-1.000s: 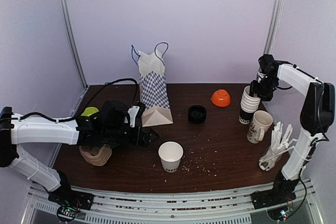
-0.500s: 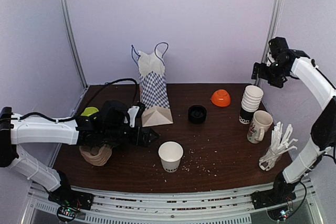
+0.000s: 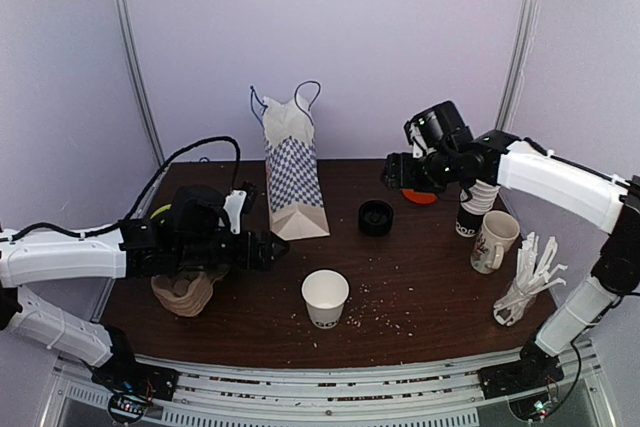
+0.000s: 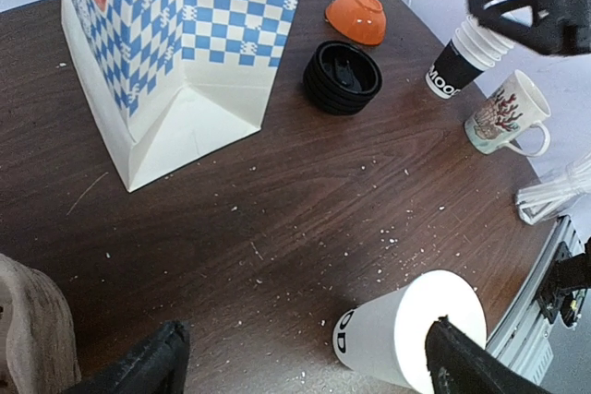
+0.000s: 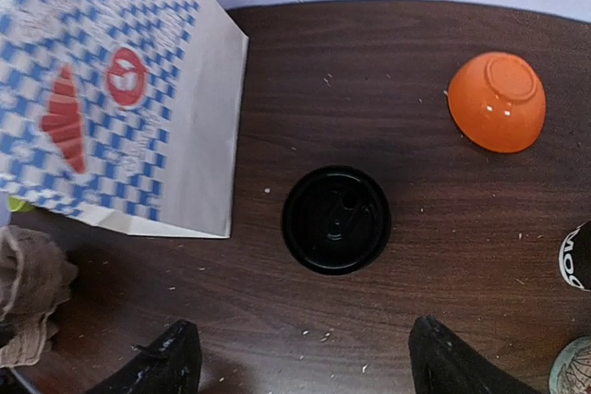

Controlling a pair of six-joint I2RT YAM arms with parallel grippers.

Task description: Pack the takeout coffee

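Left end effector (image 4: 300, 366) and right end effector (image 5: 305, 357) both gape, empty.

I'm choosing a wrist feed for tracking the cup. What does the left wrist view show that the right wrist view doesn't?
Only the left wrist: the single white paper cup with black print, lidless, and the white plastic cutlery bundle. Only the right wrist: a sliver of something yellow-green at the left edge. Both: the blue-checked paper bag, the round black plastic lid, the orange bowl and the tan molded-pulp cup carrier.
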